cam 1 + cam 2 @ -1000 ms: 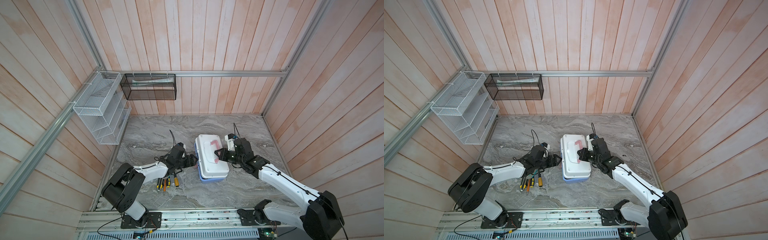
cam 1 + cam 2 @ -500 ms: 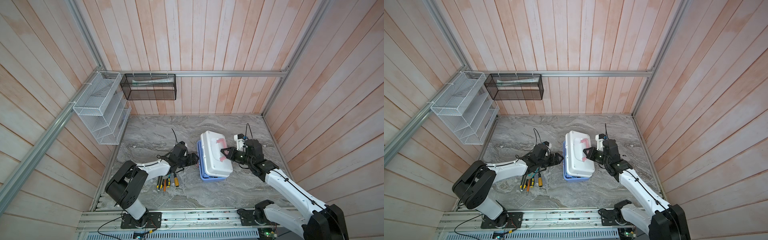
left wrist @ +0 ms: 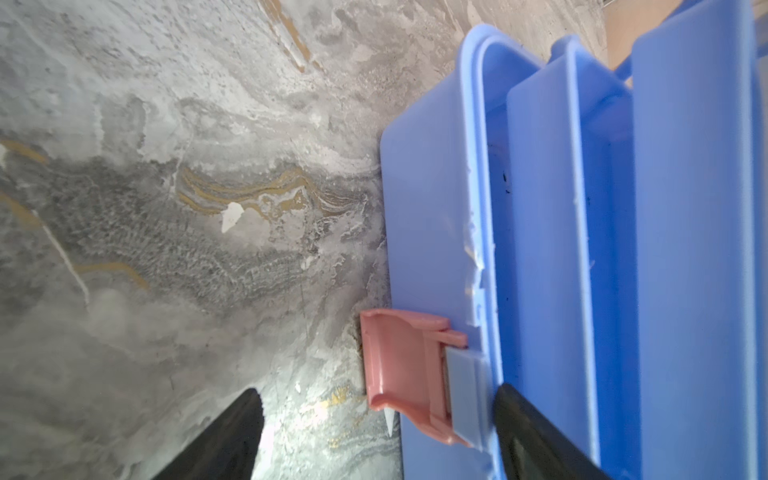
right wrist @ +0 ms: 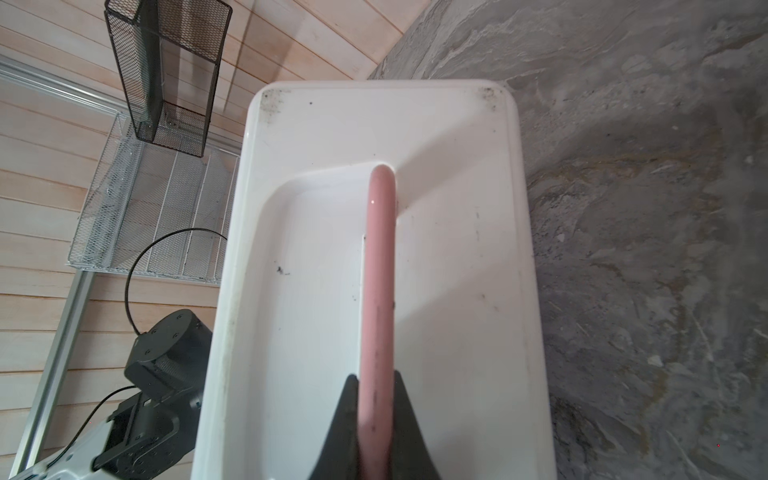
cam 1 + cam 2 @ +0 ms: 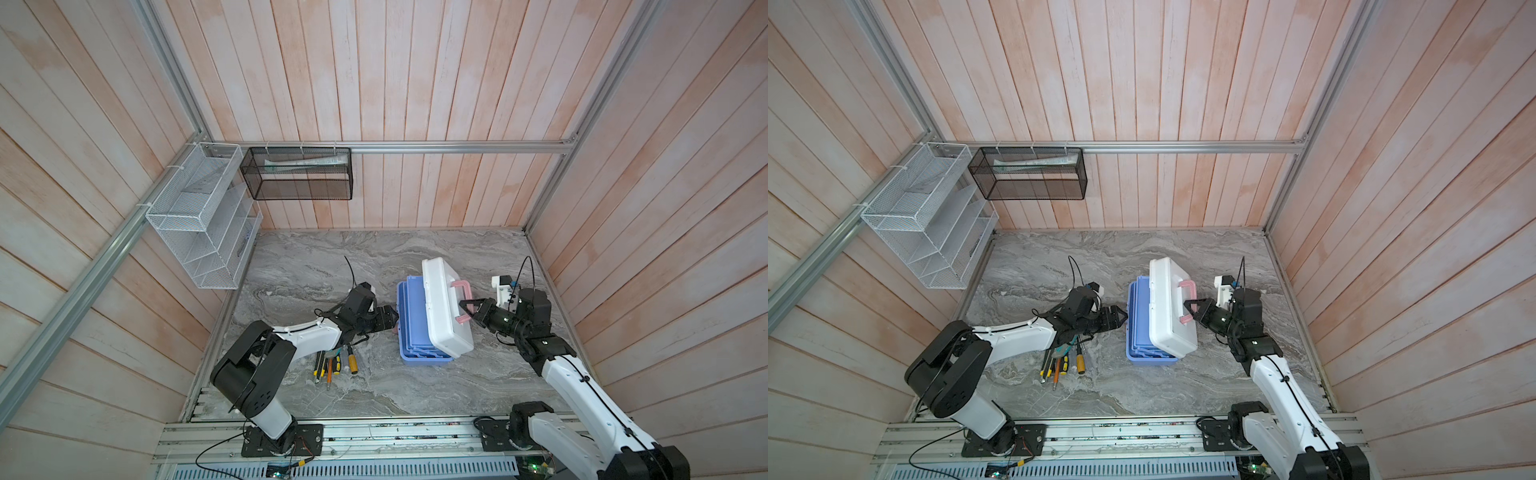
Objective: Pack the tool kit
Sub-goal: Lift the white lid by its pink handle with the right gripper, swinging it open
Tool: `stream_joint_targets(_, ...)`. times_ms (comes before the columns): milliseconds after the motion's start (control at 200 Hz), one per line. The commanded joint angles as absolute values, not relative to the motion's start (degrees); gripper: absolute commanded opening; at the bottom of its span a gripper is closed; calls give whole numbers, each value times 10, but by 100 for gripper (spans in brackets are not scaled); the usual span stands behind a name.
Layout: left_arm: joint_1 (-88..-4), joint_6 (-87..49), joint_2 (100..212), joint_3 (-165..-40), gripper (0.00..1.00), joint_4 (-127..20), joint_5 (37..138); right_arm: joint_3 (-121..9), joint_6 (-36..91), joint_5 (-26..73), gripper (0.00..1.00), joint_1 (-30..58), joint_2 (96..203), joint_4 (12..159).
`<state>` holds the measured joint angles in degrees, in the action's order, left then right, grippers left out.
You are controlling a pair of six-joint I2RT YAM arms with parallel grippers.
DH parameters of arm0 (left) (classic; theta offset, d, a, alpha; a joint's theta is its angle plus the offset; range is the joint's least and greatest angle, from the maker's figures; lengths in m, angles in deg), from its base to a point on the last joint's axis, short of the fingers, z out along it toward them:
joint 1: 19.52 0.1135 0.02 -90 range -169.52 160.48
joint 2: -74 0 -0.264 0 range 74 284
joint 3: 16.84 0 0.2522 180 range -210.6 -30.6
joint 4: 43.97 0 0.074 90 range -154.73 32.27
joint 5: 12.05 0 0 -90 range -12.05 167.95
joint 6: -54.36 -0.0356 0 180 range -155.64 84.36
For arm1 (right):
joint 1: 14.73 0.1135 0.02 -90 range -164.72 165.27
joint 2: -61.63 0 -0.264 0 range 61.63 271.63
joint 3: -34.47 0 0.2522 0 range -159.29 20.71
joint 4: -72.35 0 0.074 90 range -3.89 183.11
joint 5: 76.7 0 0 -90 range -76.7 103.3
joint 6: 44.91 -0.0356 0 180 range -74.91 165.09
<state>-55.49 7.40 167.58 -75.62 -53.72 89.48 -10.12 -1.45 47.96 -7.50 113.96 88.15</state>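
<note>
Right wrist view shows the right gripper (image 4: pixel 376 376) clamped on the handle (image 4: pixel 380 270), holding the lid (image 4: pixel 457 249) tilted up off the base (image 5: pixel 402 332) at mid-surface, while the left gripper (image 3: pixel 376 395), jaws apart astride the latch (image 3: pixel 395 365), is nearer the tools (image 5: pixel 332 368) lying leftward toward the front edge.
</note>
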Motion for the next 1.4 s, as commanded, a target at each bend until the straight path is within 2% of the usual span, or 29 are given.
stream_joint_targets(0,-546,56,1692,-746,88,-633,849,-116,43,454,0,-97,1132,929)
stream_joint_targets(400,-542,54,1692,-747,88,-632,853,-128,95,413,0,-143,1130,995)
stream_joint_targets(440,-542,53,1690,-748,88,-631,855,-127,97,415,6,-150,1130,996)
stream_joint_targets(550,-542,52,1687,-745,88,-624,858,-120,98,425,13,-165,1131,989)
stream_joint_targets(630,-542,52,1687,-745,88,-624,857,-120,99,424,24,-169,1133,991)
stream_joint_targets(870,-542,59,1674,-730,88,-586,874,-125,108,408,38,-185,1130,1003)
stream_joint_targets(1171,-549,65,1644,-700,88,-516,901,-146,122,383,46,-203,1126,1025)
stream_joint_targets(1391,-563,52,1648,-710,88,-510,902,-165,144,349,47,-205,1128,1051)
